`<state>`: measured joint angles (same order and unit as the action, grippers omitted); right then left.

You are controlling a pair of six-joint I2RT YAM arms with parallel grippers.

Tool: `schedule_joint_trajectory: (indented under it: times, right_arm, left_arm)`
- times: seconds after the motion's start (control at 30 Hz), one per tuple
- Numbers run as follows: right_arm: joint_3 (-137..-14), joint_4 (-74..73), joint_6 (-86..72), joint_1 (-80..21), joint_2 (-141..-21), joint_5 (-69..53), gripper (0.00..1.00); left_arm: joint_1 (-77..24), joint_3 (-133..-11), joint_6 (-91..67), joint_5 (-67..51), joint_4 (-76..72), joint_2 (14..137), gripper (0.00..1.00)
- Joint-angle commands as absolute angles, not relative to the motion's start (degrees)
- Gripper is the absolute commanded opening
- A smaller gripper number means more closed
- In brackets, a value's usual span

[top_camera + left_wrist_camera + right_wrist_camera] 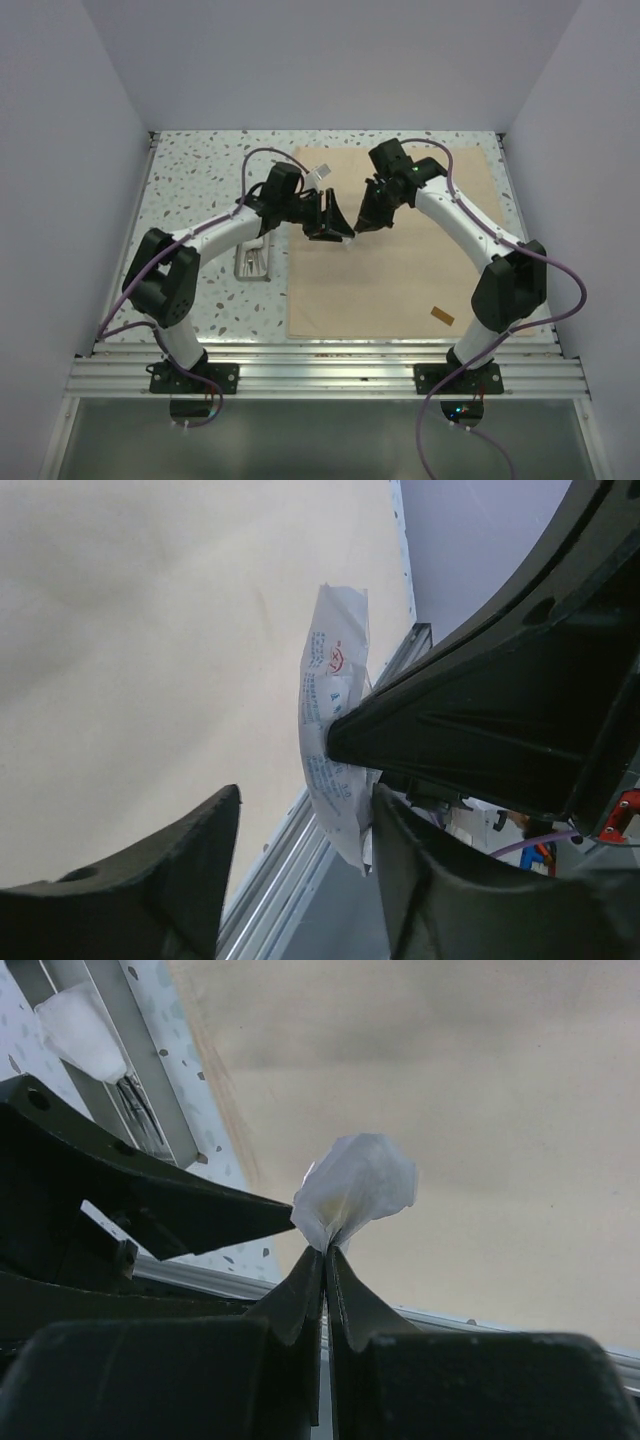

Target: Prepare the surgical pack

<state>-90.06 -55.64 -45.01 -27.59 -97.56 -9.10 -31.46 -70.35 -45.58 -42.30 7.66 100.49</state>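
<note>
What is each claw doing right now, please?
Left claw: open, gripping nothing.
Right claw: closed on the white packet.

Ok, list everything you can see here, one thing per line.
table: one, white speckled, under everything
cloth sheet: one, tan, spread on the table
tray: one, grey metal, left of the cloth
gauze: one piece, white, at the tray's end
instruments: count unclear, steel, in the tray
packet: one, white, printed, held above the cloth
tag: one, brown, near-right on the cloth
wrist camera: one, white, on the left arm above the cloth
left gripper: one, black, open beside the packet
right gripper: one, black, shut on the packet
</note>
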Motion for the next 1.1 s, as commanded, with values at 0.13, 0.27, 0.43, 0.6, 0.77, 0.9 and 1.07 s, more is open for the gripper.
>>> schedule_joint_trajectory:
  times: [0.13, 0.27, 0.43, 0.6, 0.77, 0.9, 1.07]
  right_arm:
    - [-92.11, -54.76, -44.83, -28.04, -97.03, -11.25, 0.1]
    - [-93.51, -56.76, -42.99, -27.86, -97.9, -10.12, 0.3]
    - [-98.17, -62.13, -38.33, -25.93, -99.05, -4.4, 0.54]
    - [-93.8, -62.32, -36.04, -20.66, -96.77, -4.39, 0.63]
    - [-89.04, -61.88, -35.07, -18.02, -94.84, -5.19, 0.64]
    - [-87.28, -62.23, -34.8, -17.84, -93.78, -5.01, 0.64]
    - [-87.01, -62.75, -34.89, -17.58, -93.43, -4.57, 0.64]
  left_arm:
    - [-31.64, -66.97, -48.08, -44.56, 2.72, 97.83, 0.24]
    - [-30.94, -66.18, -45.01, -41.85, 6.76, 96.25, 0.0]
    - [-24.8, -62.76, -39.56, -35.69, 15.54, 90.54, 0.0]
    - [-14.69, -56.87, -36.22, -31.39, 20.98, 84.47, 0.0]
    - [-6.16, -53.0, -32.08, -29.27, 23.56, 82.53, 0.0]
    - [-3.61, -51.07, -31.73, -29.36, 23.12, 83.14, 0.0]
    - [-2.9, -49.31, -32.61, -29.53, 22.68, 84.72, 0.0]
